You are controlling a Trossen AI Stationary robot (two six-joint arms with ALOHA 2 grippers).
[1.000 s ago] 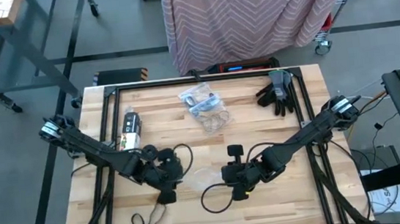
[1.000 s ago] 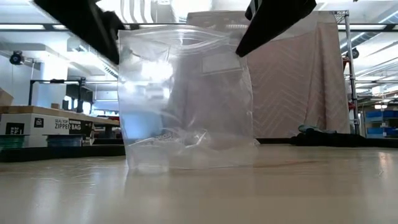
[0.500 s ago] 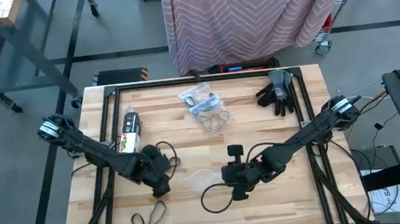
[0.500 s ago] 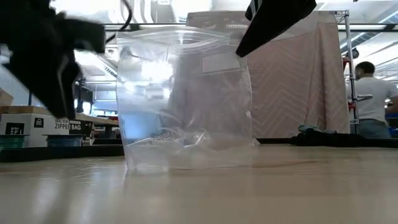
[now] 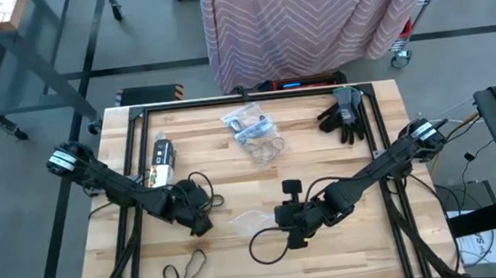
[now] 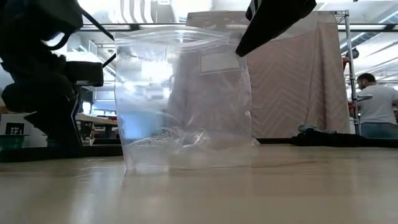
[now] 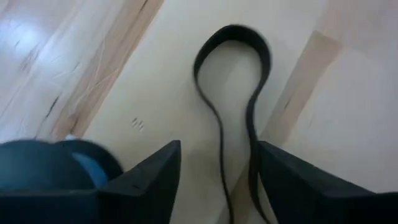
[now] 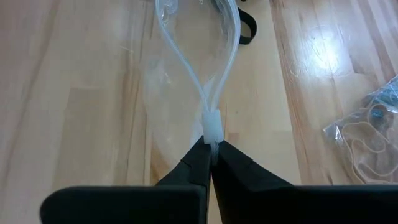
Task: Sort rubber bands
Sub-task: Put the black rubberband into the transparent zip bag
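A black rubber band [image 7: 233,74] lies flat on the wooden table near its front edge [image 5: 186,271]. My left gripper [image 7: 217,152] hangs low over the band's far end, open, one finger on either side of it. In the high view the left gripper [image 5: 199,222] is left of a clear zip bag [image 5: 251,219]. My right gripper [image 5: 283,218] is shut on that bag. In the low view the bag [image 6: 183,99] stands upright with its bottom on the table. My right gripper pinches the bag's top edge at the end of the zip strip [image 8: 212,127] between its two fingers. The fingers slant down at it from the table's right side. The two sides of the mouth spread apart beyond the fingers, and the bag's bottom rests on the table.
Two clear bags with bands [image 5: 255,131] lie at the far middle, dark gloves [image 5: 344,116] at the far right, and a small bottle [image 5: 161,161] at the left. A black loop [image 5: 267,247] lies near my right gripper; band or cable, I cannot tell.
My left gripper has come down from beside the bag's top to just above the table, rolling as it went. It now stands over the black band. The bag and my right gripper have kept still.
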